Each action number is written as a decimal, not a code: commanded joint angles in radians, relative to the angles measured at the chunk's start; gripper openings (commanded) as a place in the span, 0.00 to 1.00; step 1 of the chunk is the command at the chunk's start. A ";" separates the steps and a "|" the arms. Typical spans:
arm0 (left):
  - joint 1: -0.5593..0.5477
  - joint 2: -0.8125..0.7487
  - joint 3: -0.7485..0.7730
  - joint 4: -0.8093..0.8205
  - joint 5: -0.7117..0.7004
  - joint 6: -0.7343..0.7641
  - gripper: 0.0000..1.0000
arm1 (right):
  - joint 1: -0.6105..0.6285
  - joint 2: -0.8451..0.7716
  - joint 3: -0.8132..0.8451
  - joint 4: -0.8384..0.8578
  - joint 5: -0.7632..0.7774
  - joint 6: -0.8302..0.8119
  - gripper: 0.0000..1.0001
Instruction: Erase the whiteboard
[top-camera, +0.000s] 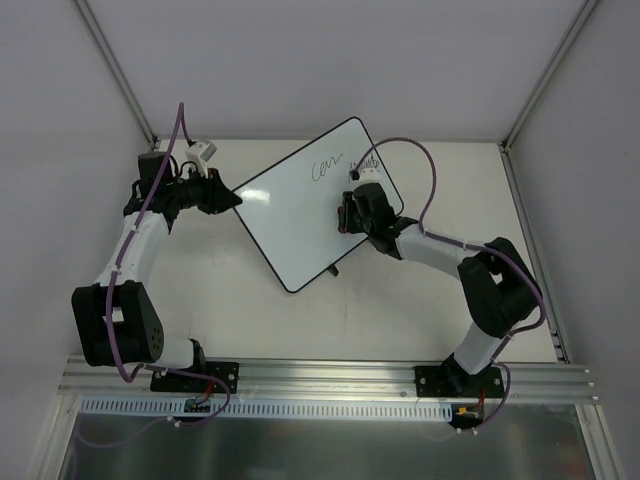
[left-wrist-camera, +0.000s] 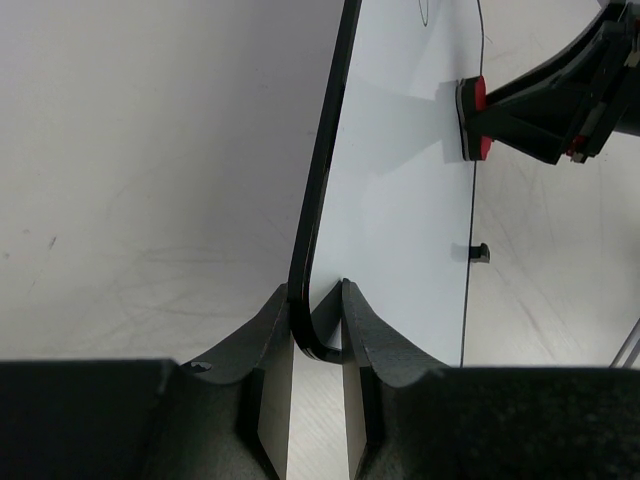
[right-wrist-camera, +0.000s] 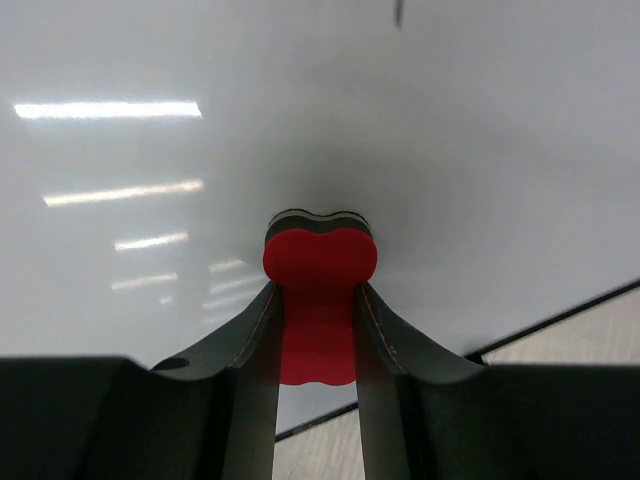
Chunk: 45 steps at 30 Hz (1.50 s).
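The whiteboard (top-camera: 300, 205) lies tilted on the table, glossy white with a thin black rim and dark handwriting near its far end. My left gripper (top-camera: 236, 198) is shut on the board's left corner; in the left wrist view (left-wrist-camera: 318, 320) the black rim (left-wrist-camera: 322, 180) sits between the two fingers. My right gripper (top-camera: 347, 212) is shut on a red bone-shaped eraser (right-wrist-camera: 318, 300) and presses its dark felt face onto the board's surface (right-wrist-camera: 150, 300) near the right edge. The eraser also shows in the left wrist view (left-wrist-camera: 470, 120).
A small black clip (left-wrist-camera: 481, 252) sticks out from the board's near edge, also in the top view (top-camera: 334, 269). The white tabletop (top-camera: 430, 300) has walls at the back and sides. An aluminium rail (top-camera: 330, 375) runs along the front edge.
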 joint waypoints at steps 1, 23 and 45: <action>-0.037 0.005 0.018 -0.010 0.045 0.088 0.00 | 0.015 0.047 0.192 -0.034 -0.042 -0.133 0.00; -0.048 -0.007 0.016 -0.045 0.081 0.131 0.00 | 0.107 0.268 0.632 -0.206 -0.156 -0.482 0.00; -0.054 -0.021 0.021 -0.094 0.070 0.185 0.00 | -0.198 0.347 0.727 -0.214 -0.181 -0.381 0.00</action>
